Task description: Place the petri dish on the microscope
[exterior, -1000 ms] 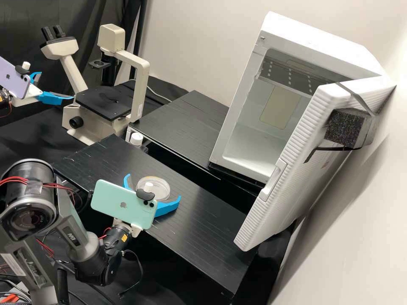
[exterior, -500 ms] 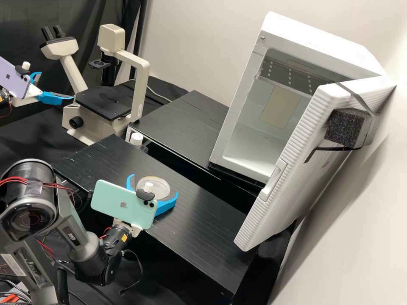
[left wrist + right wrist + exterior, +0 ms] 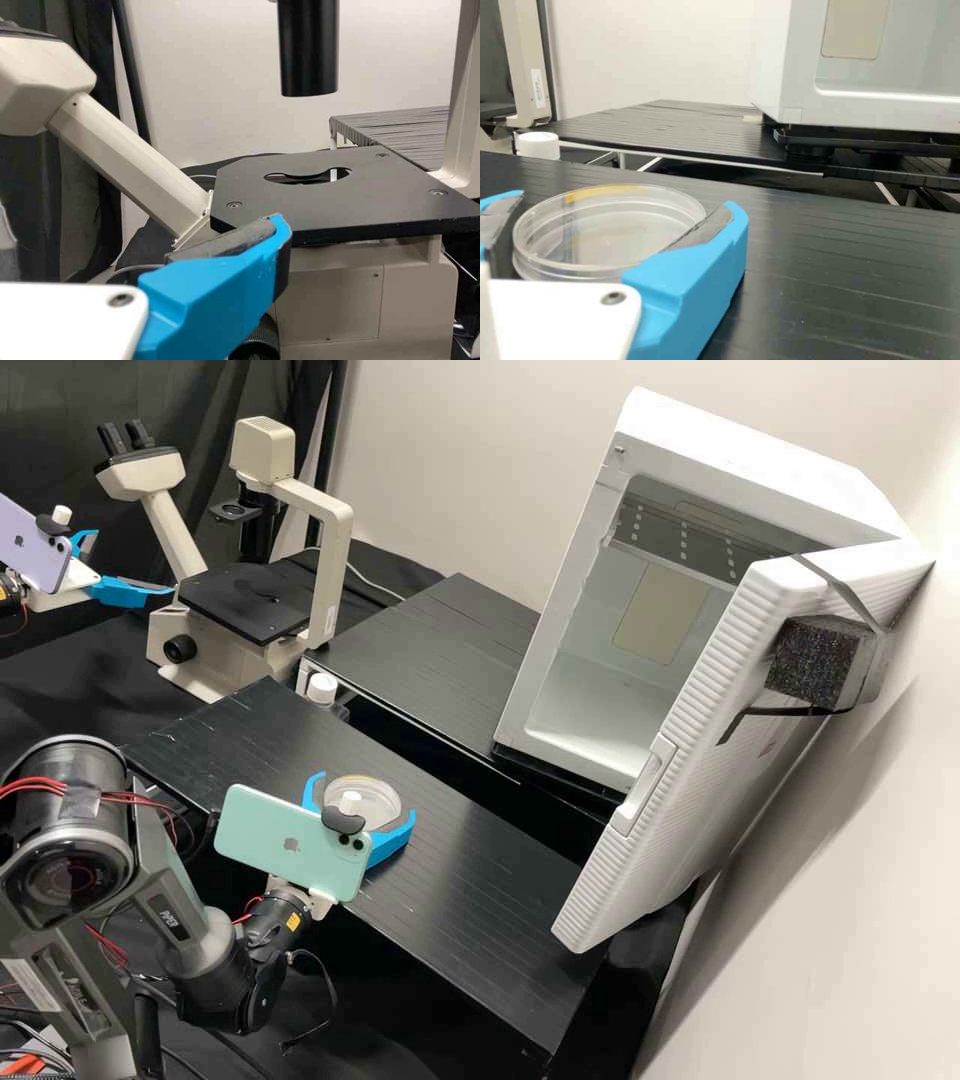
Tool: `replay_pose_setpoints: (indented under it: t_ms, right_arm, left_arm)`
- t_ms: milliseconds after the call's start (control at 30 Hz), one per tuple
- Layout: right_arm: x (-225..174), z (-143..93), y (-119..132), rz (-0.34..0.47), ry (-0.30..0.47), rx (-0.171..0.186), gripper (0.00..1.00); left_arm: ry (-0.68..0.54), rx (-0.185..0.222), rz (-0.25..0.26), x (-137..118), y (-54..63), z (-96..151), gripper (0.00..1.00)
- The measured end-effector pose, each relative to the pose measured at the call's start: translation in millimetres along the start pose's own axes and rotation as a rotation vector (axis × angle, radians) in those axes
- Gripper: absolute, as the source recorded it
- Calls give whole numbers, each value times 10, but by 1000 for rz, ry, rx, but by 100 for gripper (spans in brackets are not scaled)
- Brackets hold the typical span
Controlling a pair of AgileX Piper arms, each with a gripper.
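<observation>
A clear petri dish (image 3: 372, 800) lies flat on the front black bench, between the fingers of my right gripper (image 3: 365, 796). In the right wrist view, my right gripper (image 3: 625, 201) is closed around the dish (image 3: 611, 229), a finger close at either side; whether both touch it I cannot tell. My left gripper (image 3: 135, 562) is open beside the cream microscope (image 3: 325, 560), near its black stage (image 3: 245, 600). From the left wrist, a finger of my left gripper (image 3: 217, 292) shows before the stage (image 3: 375, 199) with its round opening.
A white-capped bottle (image 3: 322, 688) stands between the front bench (image 3: 480, 900) and the rear bench (image 3: 440, 650). The white incubator (image 3: 590, 690) is at the right with its door (image 3: 700, 760) open. Black cloth hangs behind the microscope.
The fingers of my right gripper have drawn inward from a wider spread, nearer the rim of the dish. The dish and the left arm have not visibly moved.
</observation>
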Motion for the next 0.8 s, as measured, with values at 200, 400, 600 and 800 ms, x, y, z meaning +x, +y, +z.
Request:
replay_pose_setpoints:
  t_ms: [200,400,600,800]
  right_arm:
    - [-1,-2,1,1,1,-1,0]
    - [-40,-93,47,27,11,-8,0]
    - [-100,-453,82,99,76,-39,0]
    - [-36,-901,-15,282,259,-65,0]
  left_arm:
    - [0,0,0,0,0,0,100]
    - [0,0,0,0,0,0,100]
    - [0,0,0,0,0,0,100]
    - [0,0,0,0,0,0,100]
